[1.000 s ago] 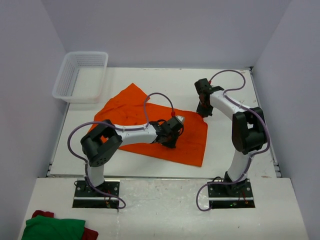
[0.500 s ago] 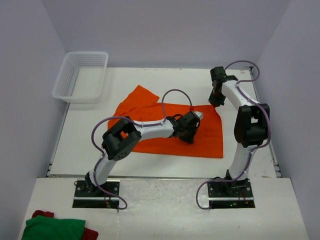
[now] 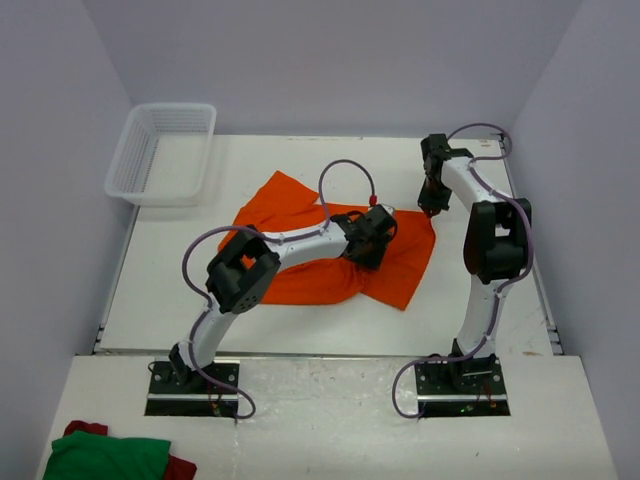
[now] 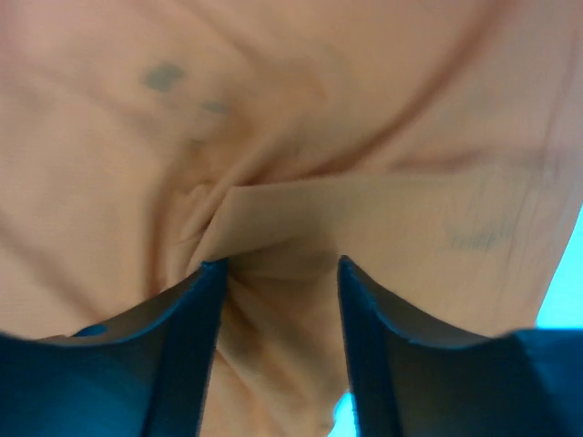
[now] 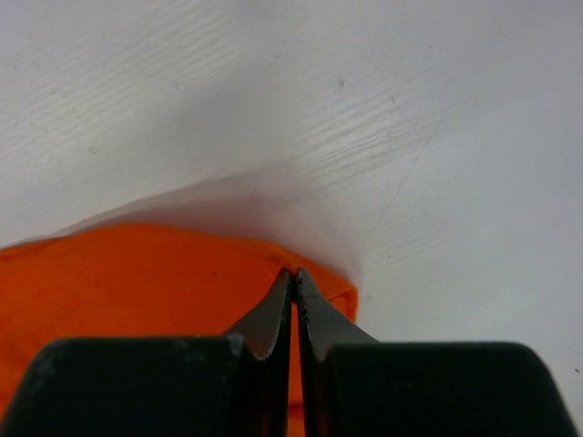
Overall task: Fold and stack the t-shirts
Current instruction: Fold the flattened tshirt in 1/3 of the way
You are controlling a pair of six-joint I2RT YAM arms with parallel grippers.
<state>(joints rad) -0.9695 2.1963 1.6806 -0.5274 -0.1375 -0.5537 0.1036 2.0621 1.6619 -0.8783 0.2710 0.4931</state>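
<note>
left gripper — fingers are spread over bunched t-shirt fabric | right gripper — pressed together, the t-shirt corner is pinched

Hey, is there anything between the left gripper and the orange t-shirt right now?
Nothing visible. The left gripper hangs directly over the plain bright orange fabric t-shirt, jaws apart, with a raised fold of cloth right at their tips. The right gripper is shut on the shirt's corner.
</note>
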